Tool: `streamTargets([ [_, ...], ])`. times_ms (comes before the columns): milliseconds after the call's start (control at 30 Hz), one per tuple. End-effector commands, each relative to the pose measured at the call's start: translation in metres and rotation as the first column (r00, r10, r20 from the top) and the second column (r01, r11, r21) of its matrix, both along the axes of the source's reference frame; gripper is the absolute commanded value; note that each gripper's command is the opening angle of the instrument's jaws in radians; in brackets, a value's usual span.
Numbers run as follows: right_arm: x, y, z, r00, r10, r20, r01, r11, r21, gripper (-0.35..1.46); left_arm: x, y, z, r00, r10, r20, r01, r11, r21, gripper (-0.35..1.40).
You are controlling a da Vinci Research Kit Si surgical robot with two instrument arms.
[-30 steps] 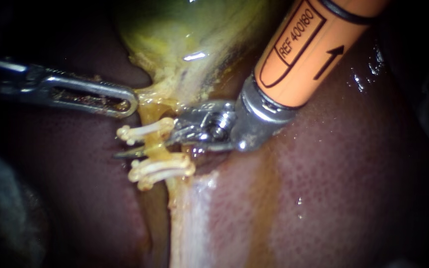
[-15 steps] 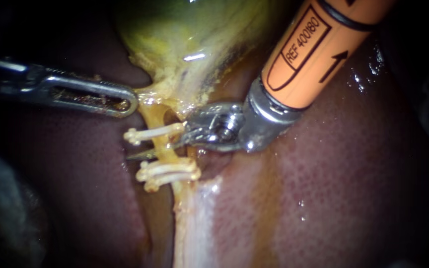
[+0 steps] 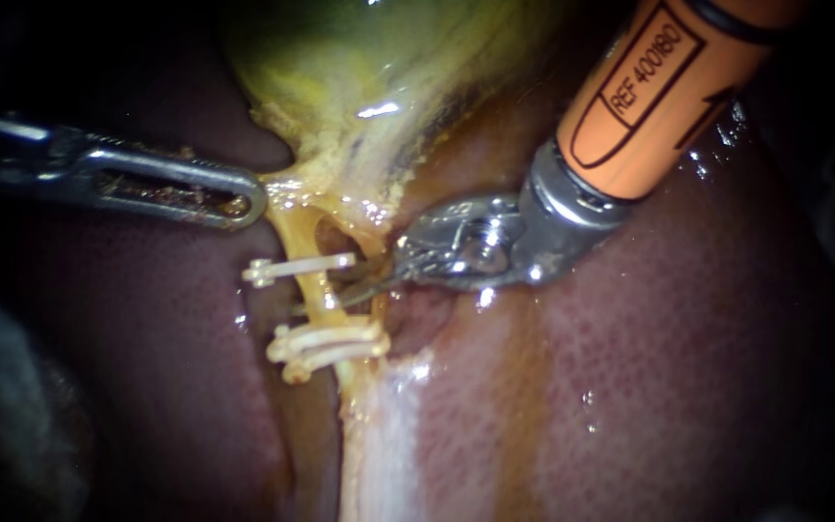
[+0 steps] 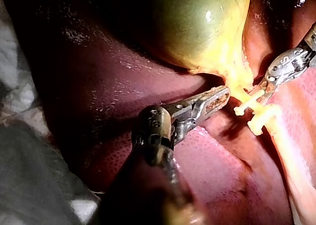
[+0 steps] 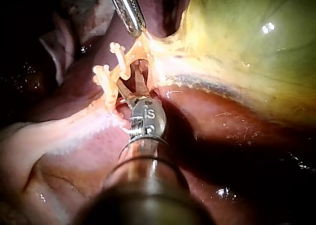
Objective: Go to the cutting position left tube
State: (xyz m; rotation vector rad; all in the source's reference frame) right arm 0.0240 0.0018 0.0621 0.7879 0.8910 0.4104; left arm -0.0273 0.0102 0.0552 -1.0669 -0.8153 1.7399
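Observation:
A thin yellow tube (image 3: 319, 295) runs down from the gallbladder (image 3: 359, 58) and carries an upper clip (image 3: 292, 266) and two lower clips (image 3: 326, 343). My right instrument (image 3: 355, 285), on an orange shaft, comes in from the upper right. Its slim blades are open, and their tips lie at the tube between the upper and lower clips. The right wrist view shows the blades (image 5: 132, 82) spread beside the tube. My left instrument (image 3: 244, 198) is shut on the yellow tissue at the gallbladder's neck, just above the tube, and holds it leftward.
Dark red liver (image 3: 630, 387) lies all around and under the tube. A pale whitish band (image 3: 379, 435) runs down from the lower clips. Grey cloth (image 4: 29, 136) lies beside the liver in the left wrist view.
My right instrument has drawn back toward the upper right. Its blade tip, which stuck out past the tube's left side, now only reaches the tube. The left instrument has held still.

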Motion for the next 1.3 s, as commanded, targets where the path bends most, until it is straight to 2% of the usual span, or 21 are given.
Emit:
streamTargets([
  [33,-0.0005,0.0003,-0.0003,1.0,0.001,0.0,-0.001,1.0,0.001,0.34,0.0001,0.0,-0.0001,1.0,0.001,0.002,-0.001,1.0,0.0,-0.35],
  [233,-0.0032,0.0012,-0.0018,0.9999,-0.002,-0.015,0.002,1.0,0.011,0.37,0.0001,0.0,-0.0001,1.0,0.001,0.002,-0.001,1.0,0.0,-0.35],
  [333,-0.0037,0.0011,-0.002,0.9997,0.0,-0.024,0.001,1.0,0.015,0.49,0.0001,0.0,-0.0001,1.0,0.001,0.002,-0.001,1.0,0.0,-0.35],
  [533,-0.0036,0.0009,-0.0025,0.9991,0.01,-0.041,-0.009,1.0,0.022,1.01,0.0001,0.0,-0.0001,1.0,0.001,0.002,-0.001,1.0,0.0,-0.35],
  [733,-0.0031,0.0003,-0.0032,0.9982,0.002,-0.06,0.0,0.999,0.038,1.26,0.0002,0.0,-0.0001,1.0,0.002,0.002,-0.002,1.0,0.0,-0.35],
  [900,-0.0028,-0.0001,-0.0033,0.9974,0.0,-0.071,0.003,0.999,0.036,1.35,0.0002,0.0,-0.0001,1.0,0.002,0.002,-0.002,1.0,0.0,-0.35],
  [1133,-0.0023,-0.0005,-0.0034,0.9968,-0.003,-0.079,0.008,0.998,0.062,1.36,0.0002,0.0,-0.0001,1.0,0.002,0.002,-0.002,1.0,0.0,-0.35],
  [1300,-0.0019,-0.0016,-0.002,0.9972,-0.023,-0.071,0.03,0.995,0.093,1.36,0.0001,0.0,-0.0001,1.0,0.002,0.002,-0.002,1.0,0.0,-0.35],
])
